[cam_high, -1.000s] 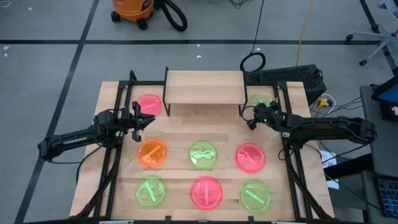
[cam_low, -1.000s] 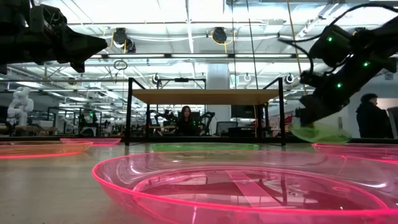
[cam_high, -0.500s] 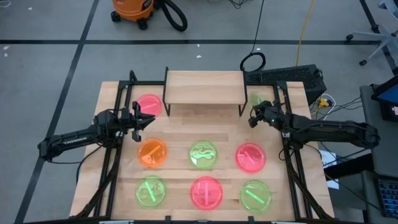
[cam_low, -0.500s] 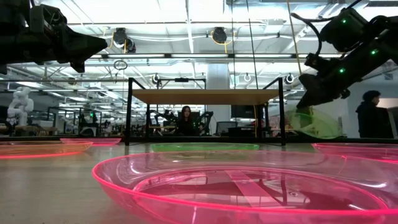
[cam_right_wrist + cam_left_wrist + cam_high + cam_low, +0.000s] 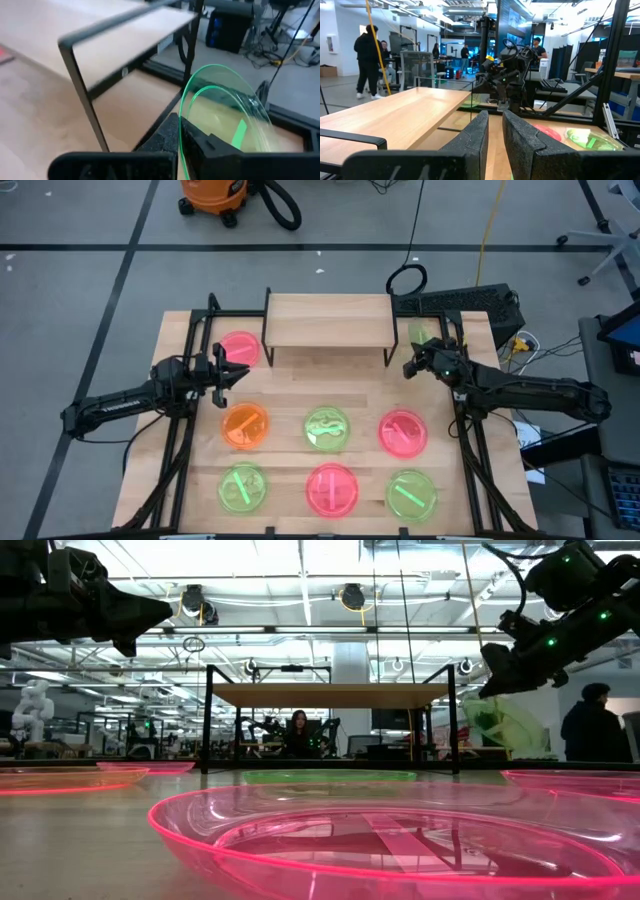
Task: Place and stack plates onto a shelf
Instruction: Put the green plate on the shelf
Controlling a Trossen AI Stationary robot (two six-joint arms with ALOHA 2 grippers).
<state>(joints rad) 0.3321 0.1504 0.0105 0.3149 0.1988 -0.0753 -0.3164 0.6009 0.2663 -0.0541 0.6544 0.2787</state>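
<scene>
Right gripper [image 5: 181,131] fingers pinch rim of green plate [image 5: 225,107], plate tilted, lifted off table, beside shelf [image 5: 328,321] right legs. Left gripper [image 5: 228,367] fingers slightly apart, empty, pink plate [image 5: 240,346] just beyond fingertips.

We are seeing the shelf [image 5: 328,320] sitting at the table's [image 5: 290,395] twelve o'clock, six plates [image 5: 327,428] lying toward six o'clock.
</scene>
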